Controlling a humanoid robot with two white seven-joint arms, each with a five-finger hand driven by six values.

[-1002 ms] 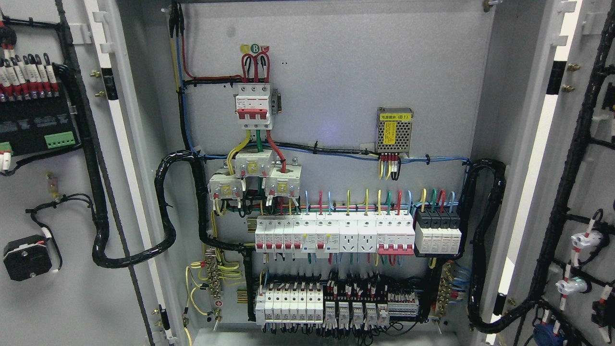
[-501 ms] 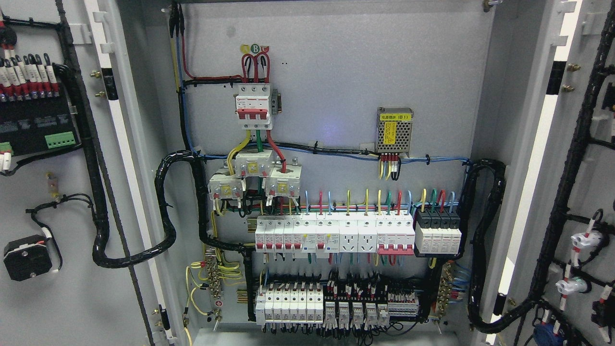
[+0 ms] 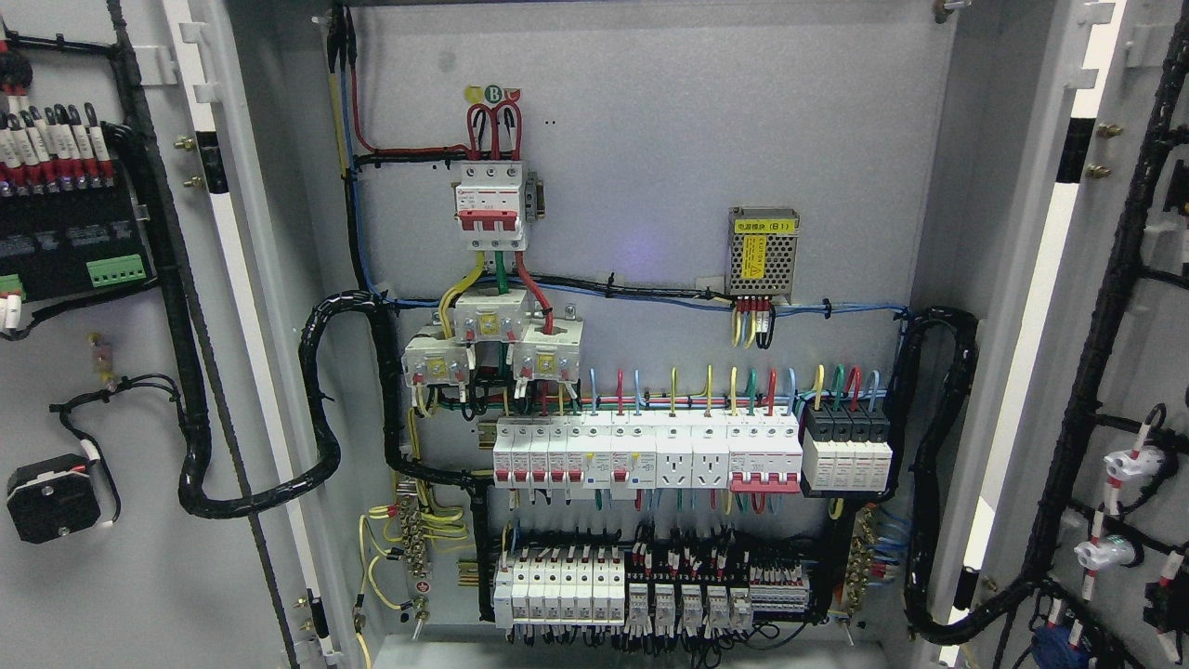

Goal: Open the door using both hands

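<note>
Both doors of a grey electrical cabinet stand wide open. The left door (image 3: 84,576) fills the left edge, its inner face carrying black components and a black cable loom. The right door (image 3: 1143,353) fills the right edge, with black looms and white indicator parts on it. Between them the cabinet's back panel (image 3: 650,139) is in full view. Neither of my hands nor arms shows in the head view.
On the back panel sit a red-and-white main breaker (image 3: 489,204), a small meshed power supply (image 3: 763,251), a row of white breakers and sockets (image 3: 650,453) and a lower row of terminals (image 3: 641,595). Thick black cable bundles (image 3: 320,418) loop to each door.
</note>
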